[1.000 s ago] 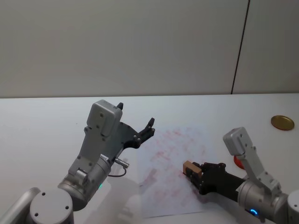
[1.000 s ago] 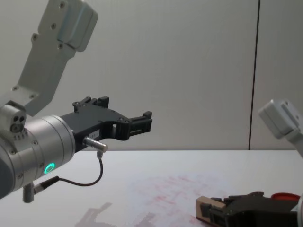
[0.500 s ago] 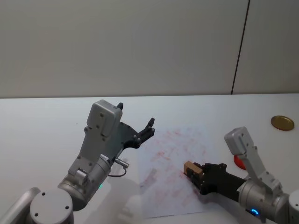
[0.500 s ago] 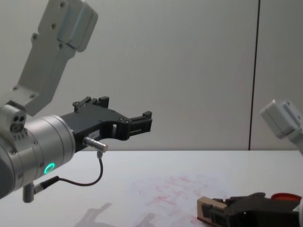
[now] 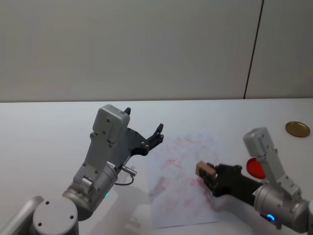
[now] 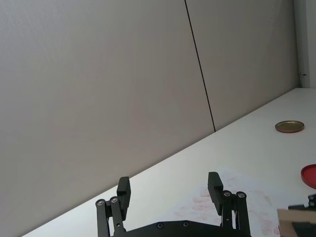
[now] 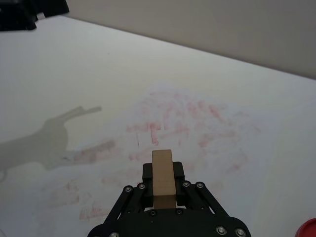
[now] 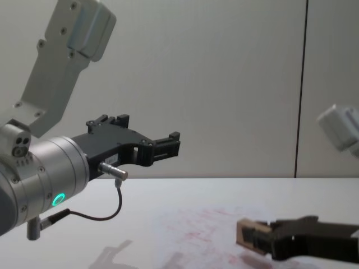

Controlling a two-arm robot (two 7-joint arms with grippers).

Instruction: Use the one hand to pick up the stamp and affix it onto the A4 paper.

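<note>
The tan wooden stamp (image 5: 205,170) sits between the fingers of my right gripper (image 5: 210,176), which is shut on it. The block hangs a little above the right half of the A4 paper (image 5: 178,161), a white sheet covered in faint red marks. In the chest view the stamp (image 8: 247,232) juts from the black right gripper (image 8: 263,240) just over the sheet (image 8: 196,221). The right wrist view looks along the stamp (image 7: 163,178) towards the paper (image 7: 187,123). My left gripper (image 5: 143,122) is open and held in the air left of the sheet, holding nothing.
A red round ink pad (image 5: 255,166) lies on the white table right of the paper, close behind my right arm. A gold lid (image 5: 297,129) rests at the far right. A black cable (image 8: 95,216) loops under the left wrist.
My right gripper has risen off the paper with the stamp and shifted slightly right, uncovering more of the red ink pad. The left arm has not moved.
</note>
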